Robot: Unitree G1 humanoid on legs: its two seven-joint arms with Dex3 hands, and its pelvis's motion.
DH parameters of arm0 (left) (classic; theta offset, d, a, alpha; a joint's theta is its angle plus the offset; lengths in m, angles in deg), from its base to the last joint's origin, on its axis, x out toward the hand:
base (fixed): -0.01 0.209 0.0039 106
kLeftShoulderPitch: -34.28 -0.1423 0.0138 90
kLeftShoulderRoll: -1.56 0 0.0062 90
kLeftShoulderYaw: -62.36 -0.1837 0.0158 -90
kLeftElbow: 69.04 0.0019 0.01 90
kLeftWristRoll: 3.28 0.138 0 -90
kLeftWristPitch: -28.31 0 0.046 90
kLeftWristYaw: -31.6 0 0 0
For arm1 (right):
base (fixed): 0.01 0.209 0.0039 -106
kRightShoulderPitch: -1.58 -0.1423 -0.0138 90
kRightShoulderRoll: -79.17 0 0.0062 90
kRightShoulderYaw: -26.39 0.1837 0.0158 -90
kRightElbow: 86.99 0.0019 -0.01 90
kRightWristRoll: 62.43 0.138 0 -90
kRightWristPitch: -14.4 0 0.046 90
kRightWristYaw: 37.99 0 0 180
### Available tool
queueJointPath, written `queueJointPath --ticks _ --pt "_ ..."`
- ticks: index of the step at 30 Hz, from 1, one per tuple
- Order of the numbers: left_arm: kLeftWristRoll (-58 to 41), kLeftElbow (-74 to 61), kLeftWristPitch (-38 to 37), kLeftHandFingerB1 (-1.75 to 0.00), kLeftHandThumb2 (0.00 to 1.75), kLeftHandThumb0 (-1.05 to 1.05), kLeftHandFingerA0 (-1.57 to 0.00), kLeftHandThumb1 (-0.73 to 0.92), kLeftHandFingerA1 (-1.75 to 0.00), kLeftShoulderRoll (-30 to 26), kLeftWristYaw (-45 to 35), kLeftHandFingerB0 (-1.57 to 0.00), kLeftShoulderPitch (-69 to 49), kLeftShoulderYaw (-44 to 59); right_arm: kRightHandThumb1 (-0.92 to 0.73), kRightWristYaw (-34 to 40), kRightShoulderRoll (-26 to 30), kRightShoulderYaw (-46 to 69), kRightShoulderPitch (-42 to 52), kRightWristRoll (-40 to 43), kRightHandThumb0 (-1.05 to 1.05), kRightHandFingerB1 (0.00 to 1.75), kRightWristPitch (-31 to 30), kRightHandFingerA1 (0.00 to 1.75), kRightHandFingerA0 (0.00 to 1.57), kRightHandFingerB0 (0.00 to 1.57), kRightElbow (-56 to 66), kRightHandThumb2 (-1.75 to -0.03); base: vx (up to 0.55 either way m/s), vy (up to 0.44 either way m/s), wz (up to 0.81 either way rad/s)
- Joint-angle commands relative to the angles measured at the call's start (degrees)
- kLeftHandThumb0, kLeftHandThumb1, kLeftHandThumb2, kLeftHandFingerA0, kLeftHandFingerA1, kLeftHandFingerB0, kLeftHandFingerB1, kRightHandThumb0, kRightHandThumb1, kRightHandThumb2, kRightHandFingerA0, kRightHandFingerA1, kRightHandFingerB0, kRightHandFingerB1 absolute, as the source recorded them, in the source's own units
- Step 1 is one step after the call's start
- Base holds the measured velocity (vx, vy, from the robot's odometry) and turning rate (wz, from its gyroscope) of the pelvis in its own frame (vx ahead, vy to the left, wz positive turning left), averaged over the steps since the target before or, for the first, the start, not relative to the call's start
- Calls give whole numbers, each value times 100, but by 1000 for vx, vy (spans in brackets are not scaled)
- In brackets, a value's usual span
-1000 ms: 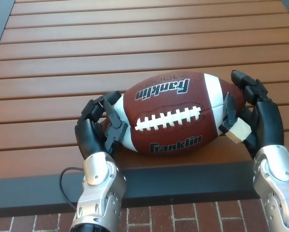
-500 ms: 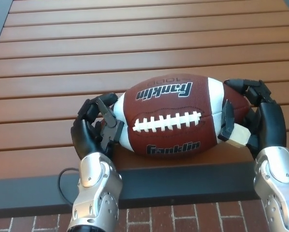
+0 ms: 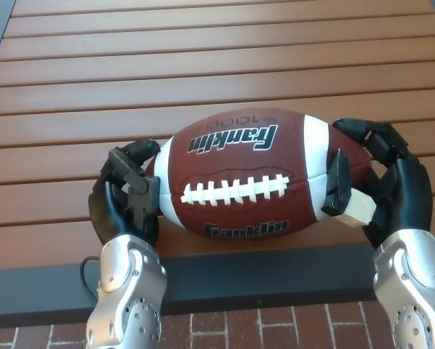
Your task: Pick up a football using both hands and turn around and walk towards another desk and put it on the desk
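Now football (image 3: 250,178) shifted left, seemingly lifted, both hands clasping.

1. The left hand (image 3: 124,200) is glossy black, built of thick jointed segments with a rounded, shell-like palm.
2. The right hand (image 3: 381,189) has the same glossy black casing; its finger segments show as blocky links with visible hinge joints.
3. A pale cream, squarish pad (image 3: 357,207) sits partway along the right hand's black thumb.
4. Both wrists are rounded, brushed-silver metal housings (image 3: 124,291), dotted with small dark screw holes.
5. A thin black cable (image 3: 86,270) loops out beside the left wrist housing.
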Motion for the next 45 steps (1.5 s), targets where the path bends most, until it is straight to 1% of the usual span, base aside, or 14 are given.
queueJointPath --ticks 1,5,6,8,29,30,31,36,37,40,41,42,43,45 --pt "-415 -1067 1106 -153 72 -63 -93 85 -175 880 -1285 -83 -316 -1682 -49 -486 -1008 -695 -113 1740 -18 156 -1317 171 96 95 936 -139 0 0 0" --pt "-379 -1282 1198 -153 72 -63 -93 85 -175 757 -985 -83 -249 -1814 -49 -372 -1031 -702 -156 1819 -18 156 -1332 171 96 95 1037 -139 0 0 0" --pt "-368 -1639 1463 -162 104 -52 -93 70 -175 588 -837 -77 -45 -1920 -48 -364 -1036 -761 -257 1901 -11 153 -1265 174 94 95 1245 -136 0 0 0" --pt "-333 -2260 1874 -162 105 -47 -91 66 -175 283 -624 -77 329 -2111 -47 -364 -1003 -871 -483 1996 -12 156 -1162 174 95 96 1645 -141 0 0 0" --pt "-470 -4881 2712 -160 71 -66 -90 92 -175 -842 787 -72 -293 -3226 -43 593 -1070 -2407 481 2245 -17 148 -897 169 97 97 3278 -135 0 0 0" --pt "-502 -5022 2681 -125 111 -71 -117 70 -145 -867 898 -90 -494 -3320 -42 695 -1021 -2582 648 2260 -18 148 -924 167 97 98 3391 -137 0 0 0" --pt "-518 -5091 2671 -161 77 -59 -94 89 -175 -896 969 -72 -605 -3375 -43 736 -973 -2684 751 2247 -18 152 -914 168 98 100 3431 -142 0 0 0" --pt "-417 -5331 2571 -167 72 -63 -94 92 -175 -1180 1178 -68 -1187 -3709 -42 694 -765 -3040 1350 2359 -18 143 -722 168 96 98 3372 -139 0 0 0" --pt "-280 -5402 2462 -127 106 -79 -114 68 -149 -1344 1148 -83 -1491 -3866 -45 700 -678 -3193 1626 2398 -19 145 -696 168 97 97 3345 -139 0 0 0" --pt "-184 -5458 2341 -127 106 -79 -114 68 -149 -1498 1103 -83 -1646 -3974 -45 797 -607 -3331 1761 2360 -19 145 -698 168 97 97 3390 -139 0 0 0" --pt "-312 -5408 2064 -158 75 -71 -88 92 -175 -1537 904 -68 -1888 -3983 -44 773 -563 -3446 1891 2344 -19 148 -620 169 98 98 3378 -138 0 0 0" --pt "-471 -5343 1720 -158 75 -71 -88 92 -175 -1583 651 -68 -2191 -3993 -44 742 -509 -3586 2051 2325 -19 148 -527 169 98 98 3362 -138 0 0 0" --pt "-780 -5245 1357 -123 120 -90 -105 83 -147 -1537 358 -77 -2495 -3946 -44 752 -491 -3660 2161 2324 -19 152 -495 171 97 96 3332 -139 0 0 -180" --pt "-812 -5194 1194 -124 121 -84 -107 82 -146 -1563 221 -81 -2648 -3950 -45 786 -494 -3730 2278 2310 -19 150 -429 170 98 97 3305 -136 0 0 23"
